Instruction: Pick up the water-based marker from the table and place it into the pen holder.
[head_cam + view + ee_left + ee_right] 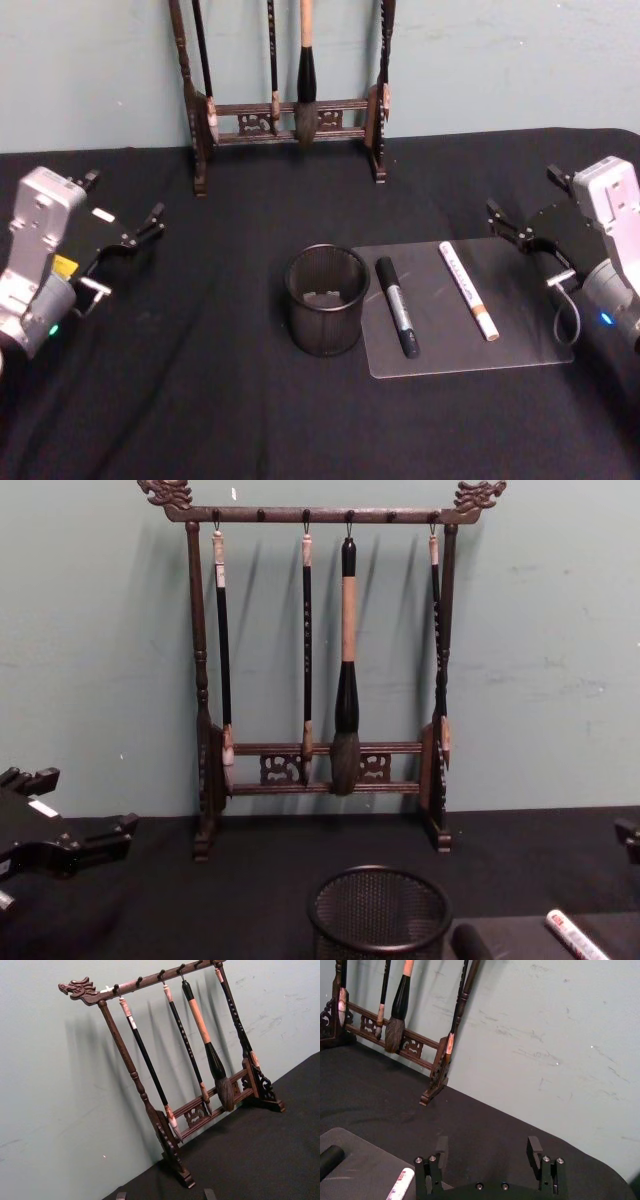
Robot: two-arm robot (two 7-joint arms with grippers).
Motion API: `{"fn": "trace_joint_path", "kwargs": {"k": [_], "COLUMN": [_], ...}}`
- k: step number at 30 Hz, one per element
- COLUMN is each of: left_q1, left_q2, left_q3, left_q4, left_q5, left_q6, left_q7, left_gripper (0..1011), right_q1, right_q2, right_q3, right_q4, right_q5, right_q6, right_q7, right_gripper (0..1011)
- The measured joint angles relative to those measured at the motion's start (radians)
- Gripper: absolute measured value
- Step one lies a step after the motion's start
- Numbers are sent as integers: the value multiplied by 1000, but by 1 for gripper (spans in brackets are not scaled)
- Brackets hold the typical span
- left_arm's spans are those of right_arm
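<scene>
Meanwhile, we find both claws spread open and empty — the left claw [125, 255] at the left side of the worktop [200, 400], the right claw [530, 255] near the clear mat [520, 340]. A black marker [397, 305] and a white marker [468, 290] lie flat on it, next to the pen holder [325, 300], seemingly laid out for easy reach; which is water-based we cannot tell.

Boxy silver-grey wrist housings [40, 215], black left gripper [122, 200] and right gripper [525, 195], small lit dots [52, 329] on wrists, yellow label [65, 265] at left, looped grey cable [570, 315] at right, silver screws [546, 1159] at finger bases
</scene>
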Motion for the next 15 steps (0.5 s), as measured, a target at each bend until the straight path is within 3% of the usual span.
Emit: {"fn": "trace_joint_path", "kwargs": {"k": [6, 15], "left_q1": [0, 0], "left_q2": [0, 0], "left_q3": [0, 0], "left_q4": [0, 0], "left_q5": [0, 0], "left_q6": [0, 0], "left_q7": [0, 0], "left_gripper": [1001, 1001], "right_q1": [-10, -21], "right_q2": [1, 10], "right_q3": [22, 58], "right_q4": [-17, -105], "right_q5": [15, 104], "right_q6": [32, 206], "right_q7": [26, 121], "right_gripper": [1002, 1002]}}
